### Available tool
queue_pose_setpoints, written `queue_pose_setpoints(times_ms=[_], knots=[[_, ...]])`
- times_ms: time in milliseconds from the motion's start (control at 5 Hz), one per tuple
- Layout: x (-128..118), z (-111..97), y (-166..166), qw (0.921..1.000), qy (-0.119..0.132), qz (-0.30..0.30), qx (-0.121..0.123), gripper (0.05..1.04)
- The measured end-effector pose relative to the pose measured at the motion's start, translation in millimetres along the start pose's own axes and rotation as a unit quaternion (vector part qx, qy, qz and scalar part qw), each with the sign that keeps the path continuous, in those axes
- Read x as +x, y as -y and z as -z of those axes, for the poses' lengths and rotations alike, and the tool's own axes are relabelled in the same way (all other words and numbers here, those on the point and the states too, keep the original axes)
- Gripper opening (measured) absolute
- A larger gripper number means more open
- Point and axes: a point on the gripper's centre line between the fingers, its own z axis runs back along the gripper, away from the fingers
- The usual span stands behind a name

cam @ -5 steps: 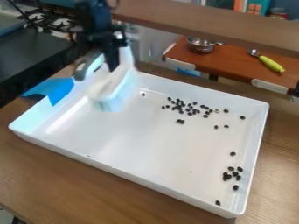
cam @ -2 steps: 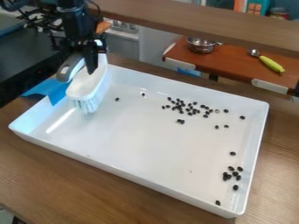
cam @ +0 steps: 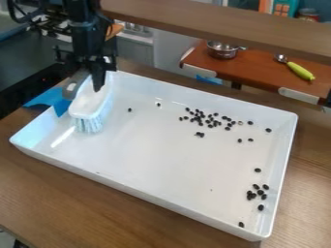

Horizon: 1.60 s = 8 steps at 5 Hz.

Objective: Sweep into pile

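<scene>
Camera view: pincer clamped on brush, bristles down at tray's far-left end, presumably so a rightward stroke collects strays. Dark beans: loose cluster far middle, smaller bunch near right, two strays beside brush. Blue tape at left wall, probably anchoring tray to tabletop.

Camera above, slanting down across tray, close.
</scene>
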Motion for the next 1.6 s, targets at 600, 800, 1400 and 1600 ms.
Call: queue_pose_setpoints(times_ms=[600,800,1400,1600], knots=[[4.2,3.2,47.6,0.9999,-0.011,0.010,-0.005,0.496],[0.9,2.8,77.2,0.9995,-0.012,0.026,-0.015,0.496],[-21.4,5.5,159.2,0.9972,-0.020,0.068,-0.025,0.496],[-26.6,6.2,184.2,0.9961,-0.018,0.081,-0.030,0.496]])
